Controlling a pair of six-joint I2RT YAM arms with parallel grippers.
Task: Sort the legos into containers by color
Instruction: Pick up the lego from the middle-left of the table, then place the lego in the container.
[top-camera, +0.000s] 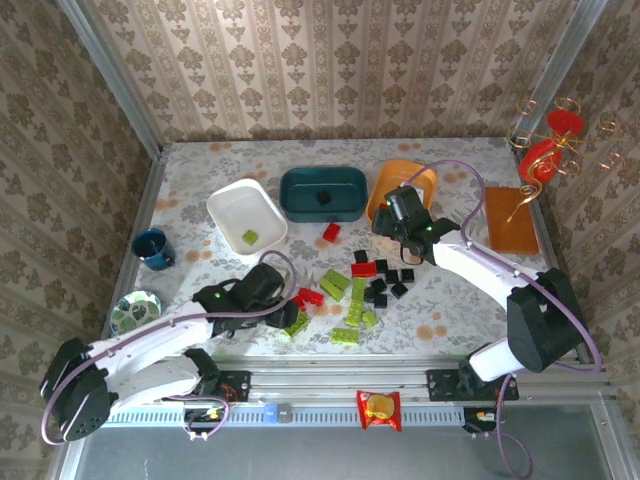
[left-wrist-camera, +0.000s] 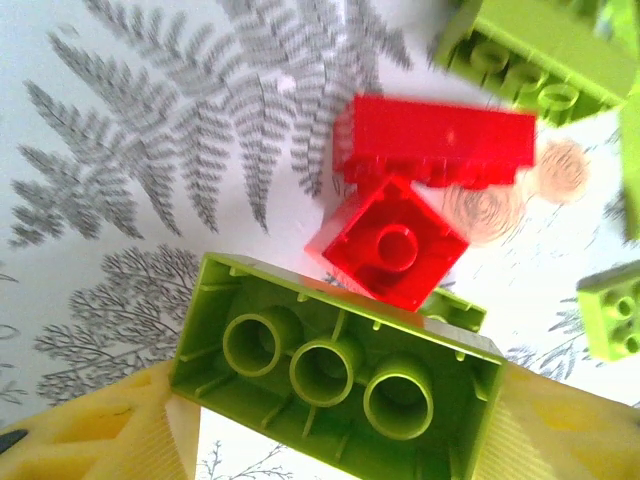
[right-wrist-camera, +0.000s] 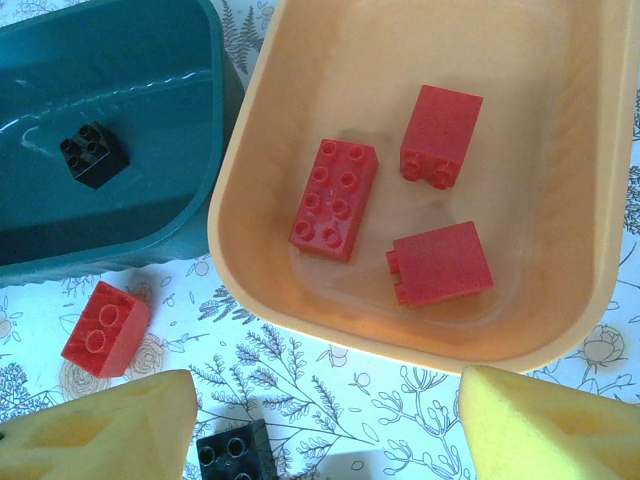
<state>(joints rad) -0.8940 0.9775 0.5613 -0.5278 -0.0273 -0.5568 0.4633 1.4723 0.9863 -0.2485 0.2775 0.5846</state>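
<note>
Taking the far wall as 12 o'clock, the left gripper (left-wrist-camera: 340, 395) is nearest the arm bases. Its yellow pads (left-wrist-camera: 95, 430) are set against both short ends of a long lime brick (left-wrist-camera: 335, 365), whose hollow underside faces the wrist camera. The brick looks pinched, though I cannot tell how firm the hold is. From overhead it is at the 8 o'clock edge of the loose pile (top-camera: 365, 290) of lime, black and red legos in the middle of the table (top-camera: 200, 170). At the brick's 12 o'clock edge a small red brick (left-wrist-camera: 392, 245) lies below and beyond it, itself touching a longer red brick (left-wrist-camera: 435, 140). With things this crowded, a low carry could snag the small red one and drag or flick it along. An end-to-end hold on so long a brick could also let it twist or slip out if the pads sit off-centre. Farther out, at 1 o'clock from the pile, the right gripper (right-wrist-camera: 325, 425) hangs spread and empty at the near rim of the orange tray (right-wrist-camera: 560, 200), which holds three red bricks (right-wrist-camera: 335, 198). A stray red brick (right-wrist-camera: 105, 328) lies on the table just short of it. At 12 o'clock the teal tray (top-camera: 345, 205) holds one black brick (top-camera: 323, 197). At 11 o'clock the white tray (top-camera: 235, 200) holds one lime piece (top-camera: 250, 237), so it is the likely home for the pinched brick. A release short of that tray would catch its rim and bounce the brick back onto the table.
</note>
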